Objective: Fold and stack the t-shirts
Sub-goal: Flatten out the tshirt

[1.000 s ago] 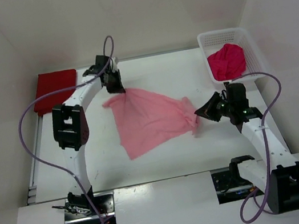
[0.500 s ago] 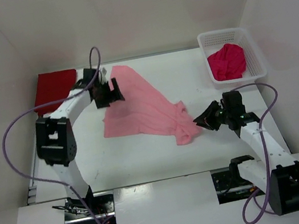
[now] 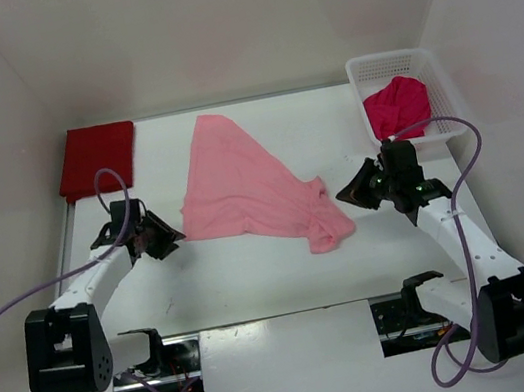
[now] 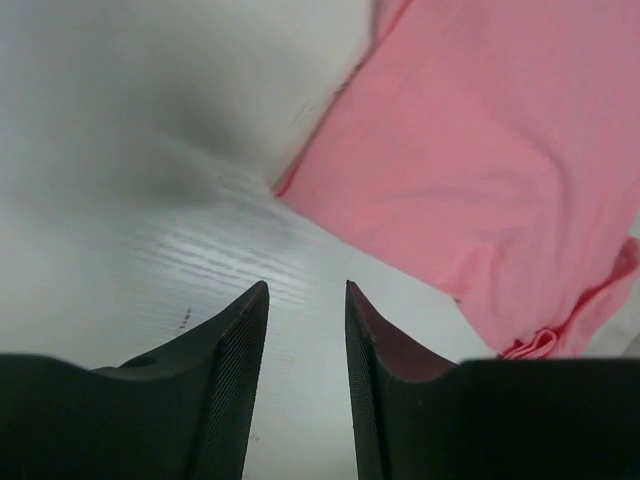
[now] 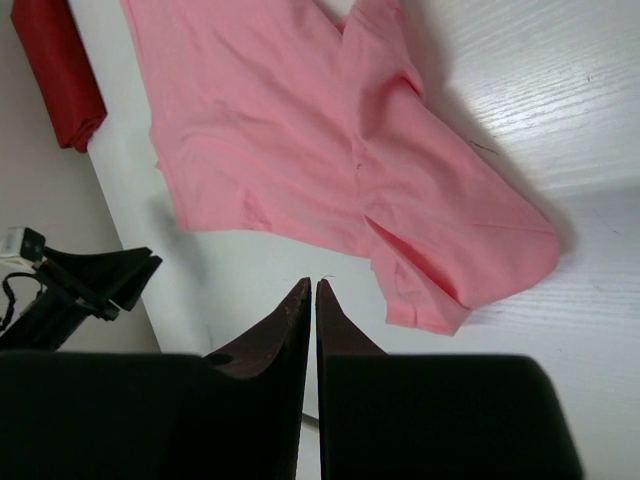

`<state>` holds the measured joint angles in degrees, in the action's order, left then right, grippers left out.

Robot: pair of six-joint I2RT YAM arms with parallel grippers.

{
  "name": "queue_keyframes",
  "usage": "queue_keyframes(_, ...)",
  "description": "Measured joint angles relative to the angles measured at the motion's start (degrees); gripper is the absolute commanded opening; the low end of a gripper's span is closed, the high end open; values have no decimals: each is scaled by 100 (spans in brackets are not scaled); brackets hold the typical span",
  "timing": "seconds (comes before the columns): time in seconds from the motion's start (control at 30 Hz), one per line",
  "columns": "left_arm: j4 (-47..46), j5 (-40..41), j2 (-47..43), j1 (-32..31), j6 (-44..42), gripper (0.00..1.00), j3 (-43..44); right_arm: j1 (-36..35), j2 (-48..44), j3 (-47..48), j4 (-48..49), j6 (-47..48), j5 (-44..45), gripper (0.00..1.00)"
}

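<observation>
The light pink t-shirt (image 3: 239, 182) lies spread on the table, one sleeve bunched at its near right corner (image 3: 329, 230). A dark red t-shirt (image 3: 98, 157) lies folded at the far left. The magenta t-shirt (image 3: 399, 106) sits crumpled in the basket. My left gripper (image 3: 164, 244) is low over the table, just left of the pink shirt's near left corner; in the left wrist view it (image 4: 306, 290) is open and empty, the pink t-shirt (image 4: 480, 170) ahead to the right. My right gripper (image 3: 348, 194) hovers just right of the bunched sleeve; its jaws (image 5: 314, 285) are shut on nothing.
A white mesh basket (image 3: 390, 59) stands at the far right corner. White walls close in the table on three sides. In the right wrist view the dark red t-shirt (image 5: 60, 70) and the left gripper (image 5: 100, 280) show beyond the pink t-shirt (image 5: 330, 150).
The left gripper let go of the pink shirt's far corner and swung back to the near left. The shirt settled flat. The right gripper released the sleeve and shut.
</observation>
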<state>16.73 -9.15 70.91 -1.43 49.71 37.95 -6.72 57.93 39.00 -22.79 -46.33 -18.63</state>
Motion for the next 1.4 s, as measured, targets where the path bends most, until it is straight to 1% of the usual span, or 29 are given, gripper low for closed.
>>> queue_keyframes(0.17, -258, 83, 304, 0, 529, 44, -310, -2, 22, 0, 0, 66, -4, 9)
queue_keyframes(0.23, -439, 96, 417, 0, 697, 41, -337, -2, 22, 0, 0, 87, -15, 9)
queue_keyframes(0.33, -706, 101, 623, 0, 903, 40, -358, -2, 20, 0, 0, 103, -22, 9)
queue_keyframes(0.4, -861, 98, 789, 0, 977, 36, -365, -2, 20, 0, 0, 103, -31, 9)
queue_keyframes(0.57, -1123, 94, 1058, -17, 1091, 32, -433, -2, 4, 0, 2, 98, -42, 9)
queue_keyframes(0.6, -1165, 109, 1064, -33, 1093, 30, -433, -2, -2, 0, 2, 98, -42, 10)
queue_keyframes(0.63, -1200, 142, 1069, -50, 1104, 24, -433, -2, -4, 0, 2, 94, -44, 10)
queue_keyframes(0.7, -1266, 166, 1102, -66, 1169, 18, -433, -2, -4, 0, 2, 87, -39, 13)
queue_keyframes(0.73, -1300, 186, 1132, -72, 1191, 14, -433, -2, -4, 0, 0, 83, -33, 13)
queue_keyframes(0.87, -1419, 221, 1340, -87, 1209, 0, -323, -4, -50, -4, -2, 76, -7, 17)
queue_keyframes(1.0, -1434, 328, 1412, -92, 1165, 0, -129, -35, -205, -85, -7, 31, 61, 25)
queue_keyframes(1.13, -1381, 402, 1366, -72, 955, 0, 221, -299, -184, -109, -111, -28, 269, 33)
queue_keyframes(1.17, -1316, 402, 1303, -46, 874, 0, 330, -415, -153, -109, -136, -46, 341, 34)
queue_keyframes(1.2, -1248, 409, 1228, -11, 800, 0, 435, -533, -116, -109, -166, -68, 415, 38)
queue_keyframes(1.27, -1123, 385, 979, 116, 570, 0, 715, -881, 4, -109, -245, -116, 632, 41)
queue_keyframes(1.4, -1078, 245, 522, 435, 208, 0, 997, -1561, 433, -85, -358, -162, 887, 41)
